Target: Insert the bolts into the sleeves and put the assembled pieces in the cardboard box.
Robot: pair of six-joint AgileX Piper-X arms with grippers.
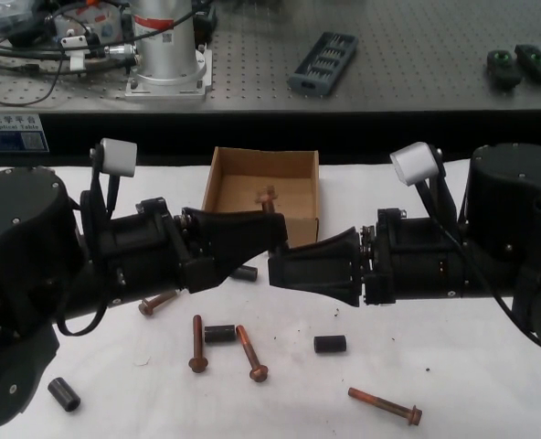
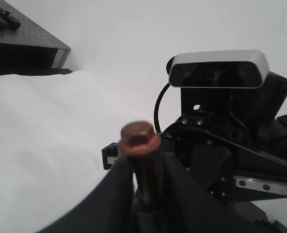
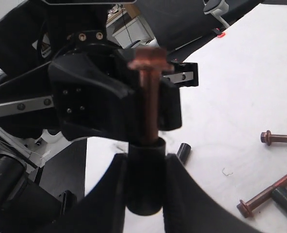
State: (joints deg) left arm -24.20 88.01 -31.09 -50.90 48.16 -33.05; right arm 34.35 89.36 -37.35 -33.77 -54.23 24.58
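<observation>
Bolt [image 3: 148, 107] loose between the left gripper's opening fingers, its shaft entering a sleeve [image 3: 144, 189] clamped in the right gripper [image 3: 144, 165]. They meet in mid-air, likely for alignment, near the cardboard box [image 1: 217, 178].

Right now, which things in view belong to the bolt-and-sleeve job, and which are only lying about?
Belong to the job: bolt between the left gripper's fingers; sleeve in the right gripper; cardboard box; loose bolts and loose sleeves on the white bench.
Only lying about: grey rack, silver column, two black parts, cables, all on the rear table.
</observation>
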